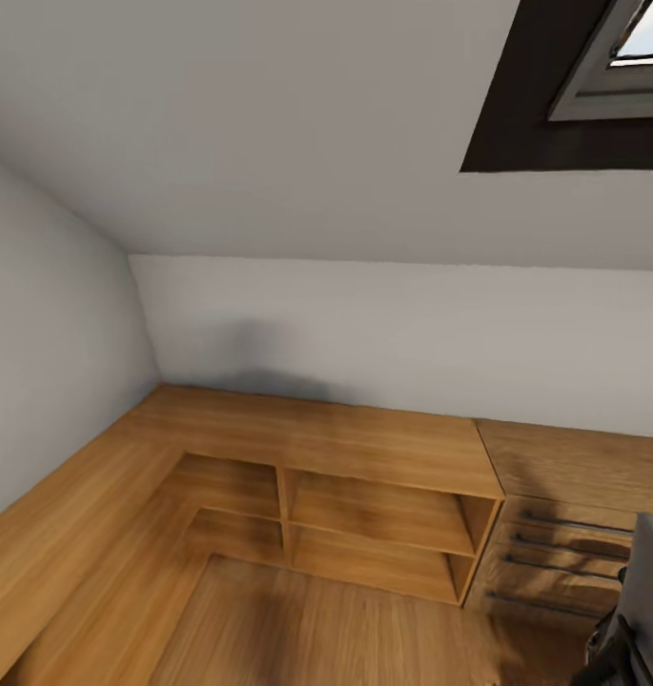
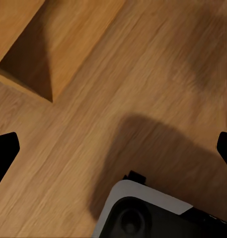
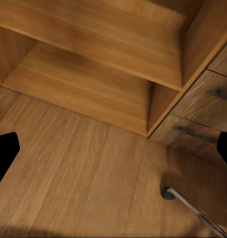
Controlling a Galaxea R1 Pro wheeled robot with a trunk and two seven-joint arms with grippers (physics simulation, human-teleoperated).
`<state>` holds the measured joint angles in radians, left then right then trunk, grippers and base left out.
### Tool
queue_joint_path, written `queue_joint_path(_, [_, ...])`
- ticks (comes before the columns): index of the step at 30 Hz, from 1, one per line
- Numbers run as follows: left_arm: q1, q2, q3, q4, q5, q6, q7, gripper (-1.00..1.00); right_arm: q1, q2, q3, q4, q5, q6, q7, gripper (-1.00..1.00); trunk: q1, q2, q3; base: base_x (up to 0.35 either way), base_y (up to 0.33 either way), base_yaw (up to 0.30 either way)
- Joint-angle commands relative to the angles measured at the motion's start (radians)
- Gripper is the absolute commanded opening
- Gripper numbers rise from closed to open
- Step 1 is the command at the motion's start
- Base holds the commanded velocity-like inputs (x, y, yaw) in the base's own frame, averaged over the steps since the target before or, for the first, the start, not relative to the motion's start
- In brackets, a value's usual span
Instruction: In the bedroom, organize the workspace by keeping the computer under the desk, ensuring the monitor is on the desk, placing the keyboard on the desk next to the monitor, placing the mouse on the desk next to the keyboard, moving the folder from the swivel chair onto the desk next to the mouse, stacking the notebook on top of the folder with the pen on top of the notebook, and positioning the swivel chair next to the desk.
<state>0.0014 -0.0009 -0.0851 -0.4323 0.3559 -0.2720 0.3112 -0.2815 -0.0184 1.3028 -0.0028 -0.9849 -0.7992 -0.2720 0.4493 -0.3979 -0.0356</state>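
Note:
A grey panel with dark parts below it, which looks like the swivel chair [image 1: 652, 572], pokes in at the lower right edge of the head view. A chrome leg ending in a dark caster [image 3: 168, 192] lies on the wooden floor in the right wrist view, just ahead of my right gripper [image 3: 113, 151], which is open and holds nothing. My left gripper [image 2: 113, 148] is also open and empty, hanging over bare wooden floor beside my own white and black base [image 2: 138, 213]. The desk, computer, monitor, keyboard, mouse, folder, notebook and pen are out of view.
A low wooden shelf unit [image 1: 374, 519] with open compartments runs along the white wall and wraps round the left corner. A wooden drawer chest [image 1: 555, 553] with metal handles adjoins it at the right. A skylight [image 1: 602, 67] sits in the sloped ceiling.

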Motion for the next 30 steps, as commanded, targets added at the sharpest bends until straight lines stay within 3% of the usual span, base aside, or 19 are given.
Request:
queue_joint_path(1, [0.0, 0.001, -0.009, -0.002, 0.008, -0.003, 0.008, 1.0, -0.001, 0.0, 0.008, 0.0, 0.0, 0.0, -0.009, 1.0, 0.001, -0.002, -0.002, 0.063, 0.035, -0.292])
queue_joint_path(12, [0.0, 0.001, -0.01, -0.002, 0.008, -0.003, 0.008, 1.0, -0.001, 0.003, 0.001, -0.002, -0.003, 0.002, -0.013, 1.0, 0.001, -0.002, -0.003, 0.212, 0.156, -0.293])
queue_joint_path(22, [0.0, 0.001, -0.01, -0.002, 0.008, -0.003, 0.008, 1.0, -0.001, 0.003, -0.033, -0.002, -0.003, 0.003, -0.013, 1.0, 0.001, -0.002, -0.011, 0.252, 0.193, -0.242])
queue_joint_path(30, [0.0, 0.001, -0.01, -0.002, 0.008, -0.003, 0.008, 1.0, -0.001, 0.003, -0.036, -0.002, -0.003, 0.003, -0.013, 1.0, 0.001, -0.002, -0.018, 0.073, 0.055, -0.24])
